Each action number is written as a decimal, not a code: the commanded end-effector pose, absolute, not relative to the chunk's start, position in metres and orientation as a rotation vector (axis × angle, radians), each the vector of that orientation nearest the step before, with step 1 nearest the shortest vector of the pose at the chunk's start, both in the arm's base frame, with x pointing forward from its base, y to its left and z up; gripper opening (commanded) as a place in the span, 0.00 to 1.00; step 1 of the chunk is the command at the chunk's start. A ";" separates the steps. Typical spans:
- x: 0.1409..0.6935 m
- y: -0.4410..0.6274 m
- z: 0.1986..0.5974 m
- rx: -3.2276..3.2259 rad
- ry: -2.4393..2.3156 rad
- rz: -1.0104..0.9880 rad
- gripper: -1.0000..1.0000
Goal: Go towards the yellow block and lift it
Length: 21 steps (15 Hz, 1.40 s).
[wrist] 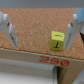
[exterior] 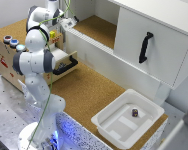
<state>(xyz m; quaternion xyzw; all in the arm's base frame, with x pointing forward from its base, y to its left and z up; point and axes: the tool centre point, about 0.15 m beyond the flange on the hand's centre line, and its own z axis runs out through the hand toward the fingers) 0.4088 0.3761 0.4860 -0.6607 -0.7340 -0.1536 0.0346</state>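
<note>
The yellow block (wrist: 57, 41) is a small cube with a dark mark on its face. It sits on a cork surface close to an edge that bears red numbers. In the wrist view my gripper (wrist: 41, 42) is open, its two fingers (wrist: 9, 31) wide apart, and the block lies between them, nearer one finger and not touching it. In the exterior view the gripper (exterior: 69, 22) is at the far upper left above the wooden box, and a small yellow patch (exterior: 52, 35) there looks like the block.
A wooden box with an open drawer and a black handle (exterior: 66, 65) stands at the exterior view's left, with round coloured items (exterior: 11, 41) on top. A white bin (exterior: 110, 131) holds a small dark cube (exterior: 135, 113). A white cabinet with a black handle (exterior: 145, 47) is at the right.
</note>
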 end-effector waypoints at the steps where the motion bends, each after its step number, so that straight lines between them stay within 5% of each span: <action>1: 0.454 0.433 0.479 -1.887 -2.320 -0.180 1.00; 18: 0.483 0.475 0.452 -2.000 -2.447 0.135 1.00; 19: 0.480 0.473 0.452 -2.002 -2.457 0.137 0.00; 21: 0.475 0.469 0.449 -2.005 -2.456 0.154 0.00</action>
